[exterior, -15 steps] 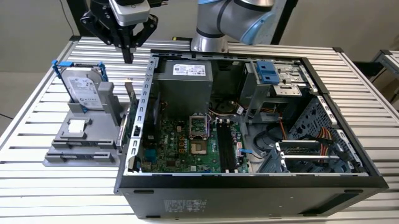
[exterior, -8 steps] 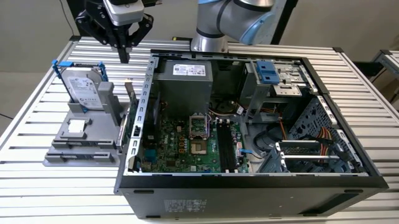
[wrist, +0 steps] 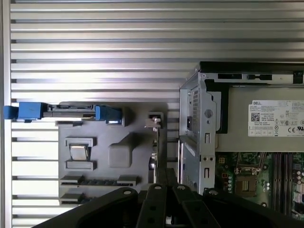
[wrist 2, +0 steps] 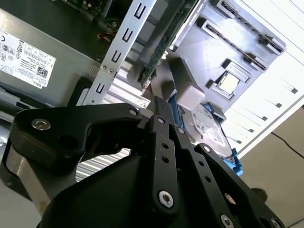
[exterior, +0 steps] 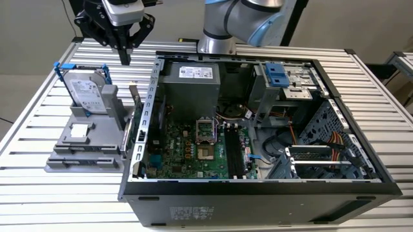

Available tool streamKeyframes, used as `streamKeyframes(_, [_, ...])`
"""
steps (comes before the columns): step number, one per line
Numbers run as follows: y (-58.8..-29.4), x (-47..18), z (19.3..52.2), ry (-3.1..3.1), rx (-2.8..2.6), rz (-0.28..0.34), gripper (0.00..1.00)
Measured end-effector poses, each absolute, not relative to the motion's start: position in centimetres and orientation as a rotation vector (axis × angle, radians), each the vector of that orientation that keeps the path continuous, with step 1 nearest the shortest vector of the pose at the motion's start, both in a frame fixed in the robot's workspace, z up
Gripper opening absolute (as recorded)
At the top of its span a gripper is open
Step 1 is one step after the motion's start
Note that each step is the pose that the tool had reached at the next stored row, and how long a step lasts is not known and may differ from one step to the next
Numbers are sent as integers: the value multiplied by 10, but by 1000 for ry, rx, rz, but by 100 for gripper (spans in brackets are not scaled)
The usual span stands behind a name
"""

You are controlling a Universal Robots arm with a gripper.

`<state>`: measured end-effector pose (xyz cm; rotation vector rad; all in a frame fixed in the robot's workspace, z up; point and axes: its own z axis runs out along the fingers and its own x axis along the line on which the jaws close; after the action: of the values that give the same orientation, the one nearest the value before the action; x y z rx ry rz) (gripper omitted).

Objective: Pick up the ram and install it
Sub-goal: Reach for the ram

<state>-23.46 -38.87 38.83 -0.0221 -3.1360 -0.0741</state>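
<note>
Gripper (exterior: 125, 61) hangs over the tabletop (exterior: 38, 193) by the gray holder (exterior: 71, 162), fingers (exterior: 124, 50) clenched on nothing. Your ram (wrist 2: 167, 40) stands on edge in the holder's long slots at the end away from the drive. Drive (exterior: 87, 94) is upright in the holder too, and the board (exterior: 193, 154) sits in the case.

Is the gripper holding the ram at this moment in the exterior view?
No, the ram stands upright in the grey holder beside the computer case, while the gripper hovers above, apart from it.

Shot from high in the exterior view, down onto open computer case (exterior: 258, 198) on slatted desk (exterior: 38, 203); from close behind tool (wrist: 163, 175) in both wrist views, sharing grey holder (wrist: 118, 154).
</note>
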Motion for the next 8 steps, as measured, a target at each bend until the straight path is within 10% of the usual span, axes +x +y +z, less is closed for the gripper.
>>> streamKeyframes(8, [-388, -241, 388, -3134, -19, -74, 0])
